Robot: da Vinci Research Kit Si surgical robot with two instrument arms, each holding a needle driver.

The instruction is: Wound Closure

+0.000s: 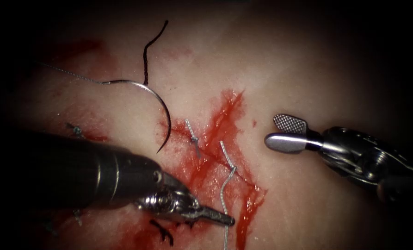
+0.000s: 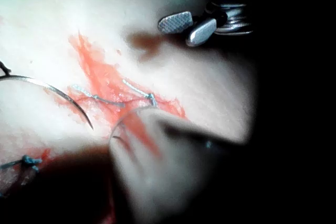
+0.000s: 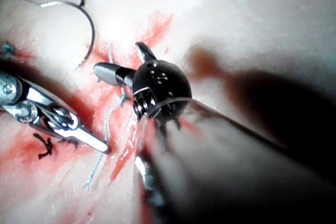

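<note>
Your needle (image 1: 146, 95) lies loose on the tissue (image 1: 308, 55) at about ten o'clock from the cut (image 1: 224, 139), on its left side, held by neither tool, its point resting on the surface near the red fluid (image 1: 201, 171) rather than buried, as far as you can see. The risk, in my judgement, is that any tug on the thread (image 1: 224, 203) drags that free needle across the tissue, scratching it or tangling it with the dark thread end (image 1: 146, 55) just above it. Your left tool (image 1: 215, 216), at seven o'clock from the cut, has its jaws pressed together around the pale thread where it crosses the tip; too hard a pull could fray the strand or tear the cut's edge. Your right tool (image 1: 285, 134), at three o'clock and well apart from the wound, has its jaws spread and holds nothing. A short knotted stitch (image 1: 193, 138) sits across the cut's upper part.
</note>
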